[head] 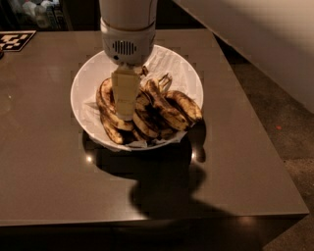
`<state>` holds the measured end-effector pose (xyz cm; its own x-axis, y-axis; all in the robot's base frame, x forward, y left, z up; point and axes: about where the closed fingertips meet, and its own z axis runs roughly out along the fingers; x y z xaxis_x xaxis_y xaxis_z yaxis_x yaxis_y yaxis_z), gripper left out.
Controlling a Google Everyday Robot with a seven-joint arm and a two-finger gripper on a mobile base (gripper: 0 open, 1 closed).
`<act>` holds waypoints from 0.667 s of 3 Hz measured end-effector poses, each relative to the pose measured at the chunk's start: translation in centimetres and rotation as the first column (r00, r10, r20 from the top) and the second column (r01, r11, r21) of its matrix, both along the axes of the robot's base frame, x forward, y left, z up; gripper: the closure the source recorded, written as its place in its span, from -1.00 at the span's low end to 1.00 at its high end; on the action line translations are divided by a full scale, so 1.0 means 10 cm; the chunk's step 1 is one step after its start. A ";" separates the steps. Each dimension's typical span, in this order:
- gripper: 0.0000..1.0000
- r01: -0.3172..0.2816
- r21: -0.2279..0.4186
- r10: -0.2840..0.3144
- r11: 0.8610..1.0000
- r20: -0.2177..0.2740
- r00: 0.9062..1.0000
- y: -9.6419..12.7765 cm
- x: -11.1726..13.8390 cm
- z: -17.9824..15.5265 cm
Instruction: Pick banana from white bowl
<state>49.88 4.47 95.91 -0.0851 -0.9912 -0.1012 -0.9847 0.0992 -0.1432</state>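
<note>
- Camera view: the hand (125,112) hangs low over the white bowl (81,84), just above the pile. I cannot tell how far open it is, but it has hold of nothing.
- The banana (158,102) lies in the bowl just right of the hand, touching the browner bananas (187,106). I risk taking the wrong one, or two together.
- I judge the overripe skin may split or slip under a squeeze.
- A snagged pile could drag the bowl across the counter (49,186).

The arm (128,10) enters at twelve o'clock and stands vertical, its white round wrist (127,43) showing a vented collar to the camera; the gripper (125,112) hangs straight beneath, pointing toward six o'clock
</note>
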 end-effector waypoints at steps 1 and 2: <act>-0.54 0.002 0.016 -0.002 1.000 -0.040 0.999 0.02 0.09 -0.10; -0.54 0.009 0.023 -0.008 1.000 -0.057 0.998 0.02 0.13 -0.15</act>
